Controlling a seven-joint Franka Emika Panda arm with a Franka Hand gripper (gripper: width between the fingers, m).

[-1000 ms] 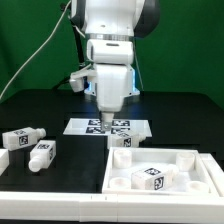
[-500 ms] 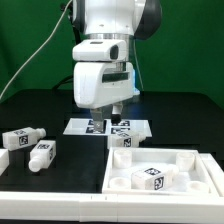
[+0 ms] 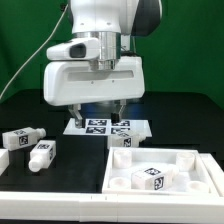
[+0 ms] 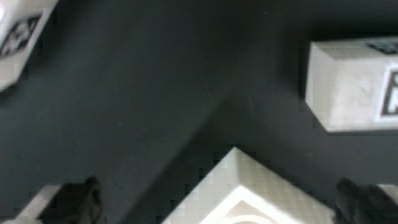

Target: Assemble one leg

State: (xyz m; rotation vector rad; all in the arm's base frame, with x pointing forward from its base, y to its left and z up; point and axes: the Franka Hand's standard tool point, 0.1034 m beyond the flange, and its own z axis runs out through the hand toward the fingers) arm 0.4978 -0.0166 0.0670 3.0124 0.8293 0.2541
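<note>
White chunky plastic leg (image 3: 121,141) with a black-and-white tag sits near the dark fingers (image 3: 120,110), low on the exterior view's right. The fingers stand wide apart, empty, above the thin white marker board (image 3: 107,127). Two similar legs (image 3: 20,137) lie on the black worktop (image 3: 180,110), well apart from them.

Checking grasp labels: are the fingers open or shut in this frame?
Open. In the wrist view the fingers stand far apart, near opposite edges of the picture, with nothing gripped between them.

Legs (image 3: 22,137) lie toward the exterior view's left of the marker board (image 3: 100,126).
</note>
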